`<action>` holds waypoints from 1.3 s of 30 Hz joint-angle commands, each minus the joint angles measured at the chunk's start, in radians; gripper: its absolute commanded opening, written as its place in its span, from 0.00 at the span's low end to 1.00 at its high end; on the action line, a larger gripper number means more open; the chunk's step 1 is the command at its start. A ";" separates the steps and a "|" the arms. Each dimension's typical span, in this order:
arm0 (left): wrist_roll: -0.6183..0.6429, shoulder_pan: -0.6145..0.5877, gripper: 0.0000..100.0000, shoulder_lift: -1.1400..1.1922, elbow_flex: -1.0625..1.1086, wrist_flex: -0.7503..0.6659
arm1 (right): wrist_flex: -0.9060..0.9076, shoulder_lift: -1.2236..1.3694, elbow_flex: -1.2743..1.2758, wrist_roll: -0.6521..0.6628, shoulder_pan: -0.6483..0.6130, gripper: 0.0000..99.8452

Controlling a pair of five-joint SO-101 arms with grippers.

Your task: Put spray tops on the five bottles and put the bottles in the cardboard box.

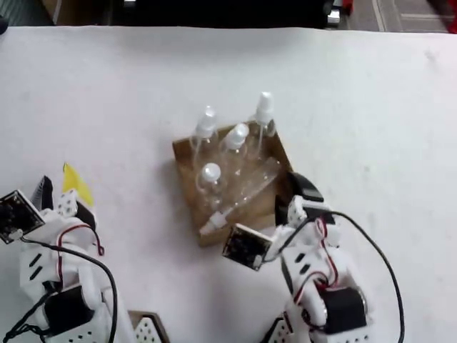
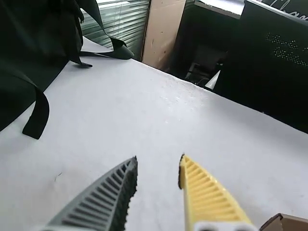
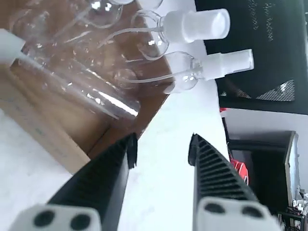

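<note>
The cardboard box (image 1: pixel 187 193) sits mid-table and holds several clear bottles with white spray tops. One of them, the lying bottle (image 1: pixel 246 191), rests on its side with its top at the box's near corner; the others, such as the tall bottle (image 1: pixel 263 114), stand upright. My right gripper (image 1: pixel 298 189) is open just outside the box's right corner, holding nothing. In the right wrist view the right gripper (image 3: pixel 162 144) points past the box wall (image 3: pixel 43 130) at the lying bottle (image 3: pixel 82 86) and two capped bottles (image 3: pixel 192 26). My left gripper (image 1: pixel 61 187) (image 2: pixel 158 166) stands open over bare table at the left.
White table top (image 1: pixel 114 93) surrounds the box, and its far edge runs along the top of the high view. A small cardboard piece (image 1: pixel 146 325) (image 2: pixel 284 222) lies by the left arm's base. A black cloth with a strap (image 2: pixel 33 57) lies at the table's edge.
</note>
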 commanded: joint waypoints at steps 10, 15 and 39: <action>0.003 -0.004 0.14 -0.012 0.002 -0.034 | -0.054 0.486 -0.293 0.204 0.008 0.19; 0.003 -0.004 0.14 -0.012 0.002 -0.034 | -0.050 0.638 -0.330 0.324 0.015 0.25; 0.003 -0.004 0.14 -0.012 0.002 -0.034 | -0.053 1.182 -0.499 0.543 -0.016 0.25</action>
